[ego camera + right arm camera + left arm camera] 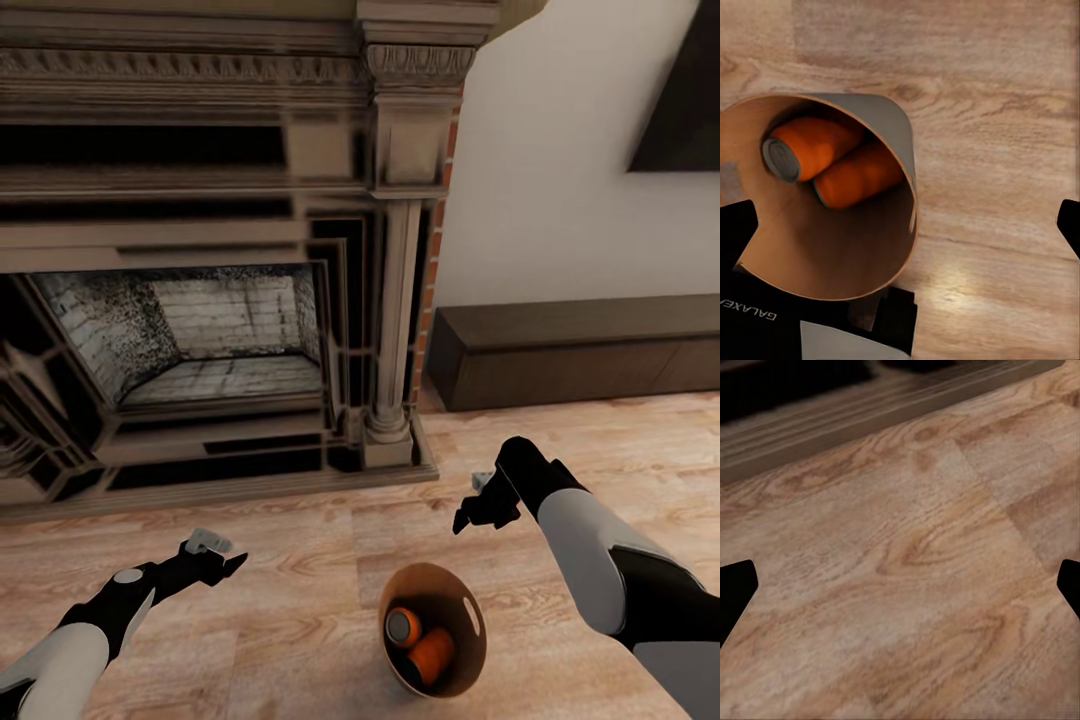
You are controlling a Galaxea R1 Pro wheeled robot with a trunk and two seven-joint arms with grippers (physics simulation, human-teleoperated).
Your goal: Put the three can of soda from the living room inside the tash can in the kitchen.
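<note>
The tash can, round with a brown inside, stands on the wood floor just in front of me, between my two arms. Two orange cans of soda lie on their sides inside it, one showing its silver top and the other beside it. In the right wrist view the same cans lie in the pale grey bin. My right gripper hangs open above and just beyond the bin, holding nothing. My left gripper is open over bare floor to the bin's left.
A large fireplace with a stone column fills the space ahead and to the left. A long low dark-brown cabinet runs along the white wall at right, under a black TV. Light plank floor lies between.
</note>
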